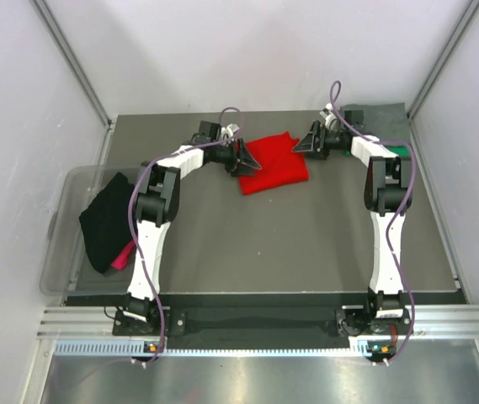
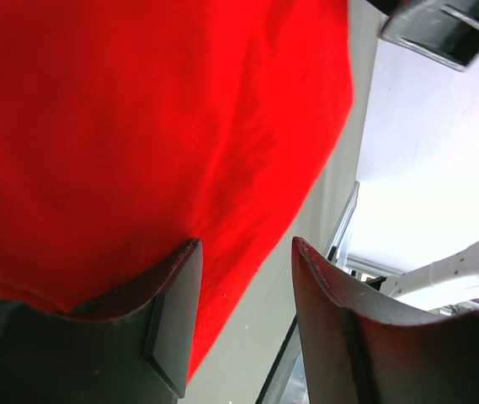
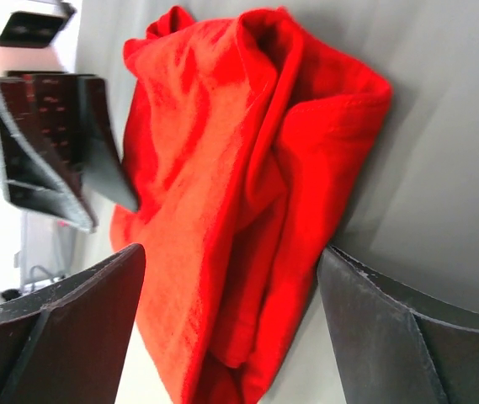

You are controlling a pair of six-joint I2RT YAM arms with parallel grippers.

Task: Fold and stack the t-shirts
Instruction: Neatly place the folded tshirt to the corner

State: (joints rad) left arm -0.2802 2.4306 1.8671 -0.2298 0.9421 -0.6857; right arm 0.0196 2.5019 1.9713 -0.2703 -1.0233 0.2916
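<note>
Red t-shirt (image 1: 274, 166) flanked by left gripper (image 1: 242, 158), right gripper (image 1: 311, 140); open table (image 1: 306, 240) nearer.

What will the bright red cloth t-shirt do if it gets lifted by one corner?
Probably flop: the bright red cloth t-shirt lies in soft bunched folds, so it likely droops from wherever it is pinched. Pushed, it would probably wrinkle and slide on the smooth grey table, not roll.

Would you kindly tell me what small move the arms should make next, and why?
Probably close the left pincer and right pincer on the red t-shirt: the left stands half open and the right wide open at its opposite edges, and it lies crumpled on the table, ungripped.
</note>
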